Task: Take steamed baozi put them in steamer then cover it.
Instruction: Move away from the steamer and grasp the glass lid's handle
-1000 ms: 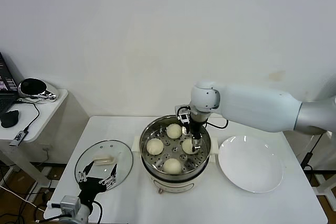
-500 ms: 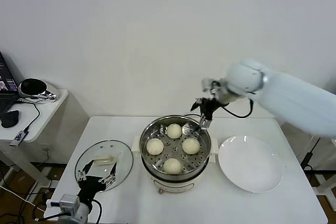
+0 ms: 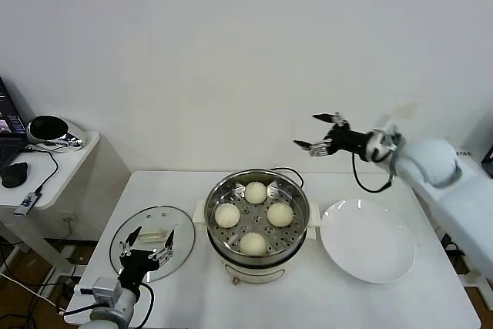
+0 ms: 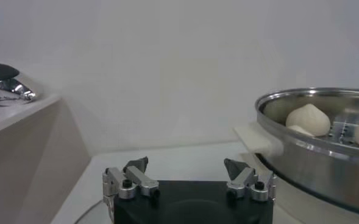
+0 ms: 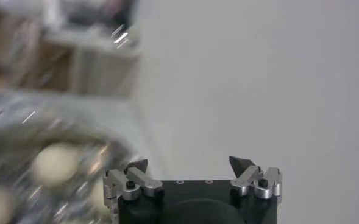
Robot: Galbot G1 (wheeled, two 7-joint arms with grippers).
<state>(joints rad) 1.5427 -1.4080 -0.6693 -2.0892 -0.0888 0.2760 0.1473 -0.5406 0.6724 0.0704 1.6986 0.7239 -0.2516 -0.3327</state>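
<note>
- Steamed baozi [image 3: 254,218]: four smooth, round, cream-white buns. They sit in a diamond pattern on the perforated metal floor of the steamer, none touching another.
- Steamer [image 3: 218,198]: round, shiny steel pot on a cream-white base with side handles. It stands at the centre of the white table [image 3: 331,298], uncovered.
- Cover [image 3: 146,230]: round clear glass lid with a metal rim and a cream-white bar handle. It lies flat on the table just left of the steamer.
- White plate [image 3: 367,240]: flat, round, nothing on it, just right of the steamer.
- Left gripper [image 3: 149,241]: raised in the air above the near part of the cover, jaws spread, holding nothing.
- Right gripper [image 3: 316,134]: raised in the air above and to the right of the steamer, against the wall, jaws spread, holding nothing.
</note>
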